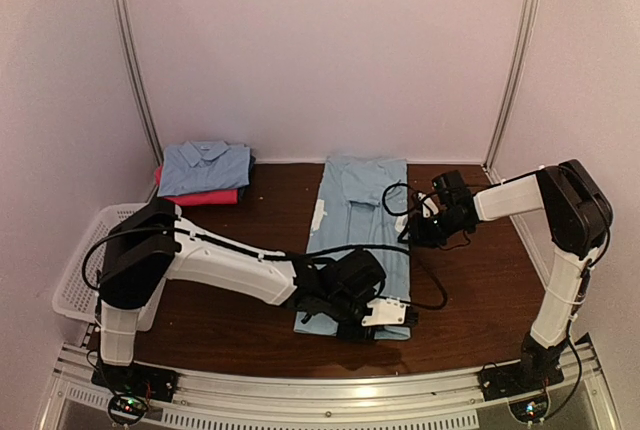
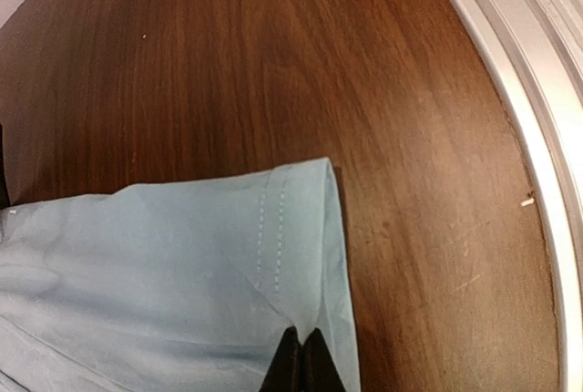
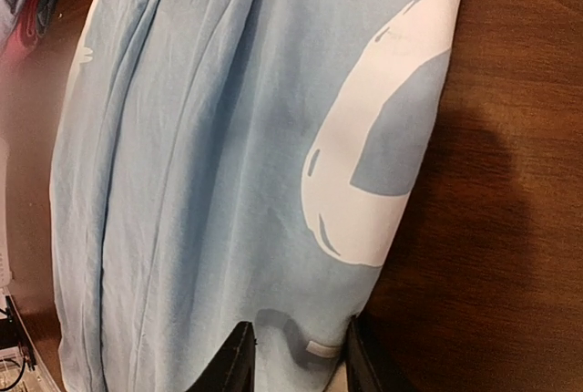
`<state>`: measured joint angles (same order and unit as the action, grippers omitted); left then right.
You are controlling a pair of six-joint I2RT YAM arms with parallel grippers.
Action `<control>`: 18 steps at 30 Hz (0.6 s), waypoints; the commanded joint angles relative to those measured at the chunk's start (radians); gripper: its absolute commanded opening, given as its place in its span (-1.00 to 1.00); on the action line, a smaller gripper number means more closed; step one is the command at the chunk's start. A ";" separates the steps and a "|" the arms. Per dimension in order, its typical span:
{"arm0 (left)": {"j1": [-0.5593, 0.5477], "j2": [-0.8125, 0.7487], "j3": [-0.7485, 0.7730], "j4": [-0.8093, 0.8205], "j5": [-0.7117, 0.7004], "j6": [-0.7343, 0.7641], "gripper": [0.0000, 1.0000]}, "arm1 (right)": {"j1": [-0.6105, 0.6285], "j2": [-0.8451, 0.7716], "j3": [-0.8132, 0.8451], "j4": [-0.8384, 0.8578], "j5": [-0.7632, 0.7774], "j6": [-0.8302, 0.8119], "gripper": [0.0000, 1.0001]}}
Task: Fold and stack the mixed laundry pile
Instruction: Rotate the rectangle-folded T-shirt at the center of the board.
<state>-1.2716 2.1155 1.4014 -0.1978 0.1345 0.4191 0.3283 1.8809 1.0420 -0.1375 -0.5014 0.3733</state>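
Note:
A long light blue garment (image 1: 358, 212) with white print (image 3: 383, 146) lies flat in the middle of the table, folded into a narrow strip. My left gripper (image 1: 392, 322) is at its near right corner; in the left wrist view the gripper (image 2: 303, 360) is shut on the stitched hem (image 2: 273, 228). My right gripper (image 1: 415, 230) hovers over the garment's right edge; in the right wrist view it (image 3: 296, 360) is partly shut with the cloth edge between the fingers (image 3: 235, 365). A folded light blue collared shirt (image 1: 205, 165) lies at the back left.
The folded shirt rests on a magenta cloth (image 1: 205, 196). A white perforated basket (image 1: 85, 260) stands at the left edge. The metal front rail (image 2: 547, 137) runs close to the left gripper. Bare dark wood (image 1: 470, 290) lies right of the garment.

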 commanded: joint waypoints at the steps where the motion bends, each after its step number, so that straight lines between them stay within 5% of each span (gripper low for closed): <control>1: -0.006 -0.075 -0.042 -0.001 -0.010 0.013 -1.00 | -0.003 0.034 0.007 -0.034 0.012 -0.002 -0.30; 13: -0.021 -0.033 -0.056 -0.055 -0.004 0.025 -0.96 | -0.003 0.031 0.026 -0.052 0.015 -0.008 -0.29; 18: -0.021 -0.056 -0.053 -0.081 -0.055 -0.002 -0.61 | 0.002 -0.043 0.021 -0.072 -0.001 -0.013 -0.22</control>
<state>-1.2861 2.0747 1.3605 -0.2596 0.1120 0.4339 0.3283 1.8919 1.0630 -0.1440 -0.5014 0.3706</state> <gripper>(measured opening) 0.158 0.377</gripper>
